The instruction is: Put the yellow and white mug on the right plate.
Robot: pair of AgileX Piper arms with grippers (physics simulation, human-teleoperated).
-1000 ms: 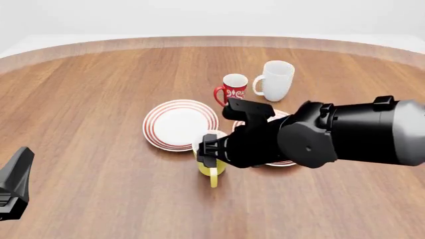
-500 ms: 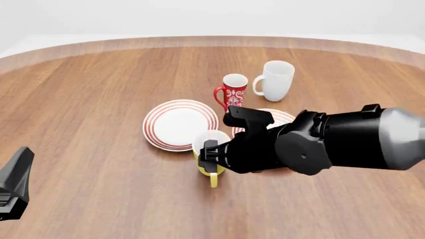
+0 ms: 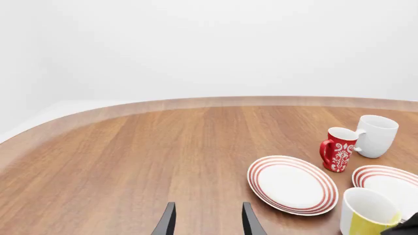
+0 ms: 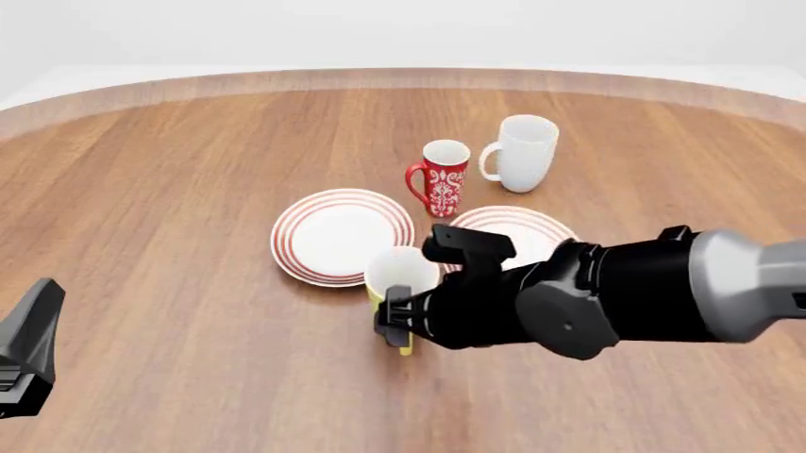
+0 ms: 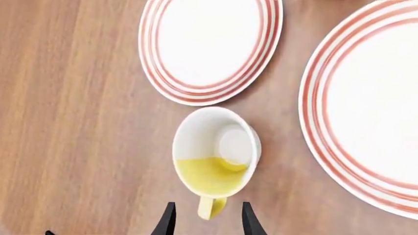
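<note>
The yellow and white mug [image 4: 399, 268] stands upright on the wood between the two plates' near edges, its handle [image 5: 210, 207] pointing toward the arms. It also shows in the left wrist view as the mug [image 3: 365, 214]. My right gripper [image 5: 207, 221] is open just behind the handle, one finger on each side, apart from it; in the front view the right gripper [image 4: 395, 323] hides the mug's lower part. The right plate [image 4: 545, 227] lies bare beyond the arm, seen too as the right plate [image 5: 365, 107]. My left gripper [image 3: 207, 223] is open and empty over the wood at the near left.
A second ringed plate [image 4: 338, 235] lies left of the mug. A red patterned mug [image 4: 443, 174] and a taller white mug [image 4: 520, 151] stand behind the plates. The left arm [image 4: 25, 349] sits at the near left edge.
My right arm has drawn back toward the near side and lower, uncovering more of the right plate and the mug's rim. The mug and left arm have stayed put.
</note>
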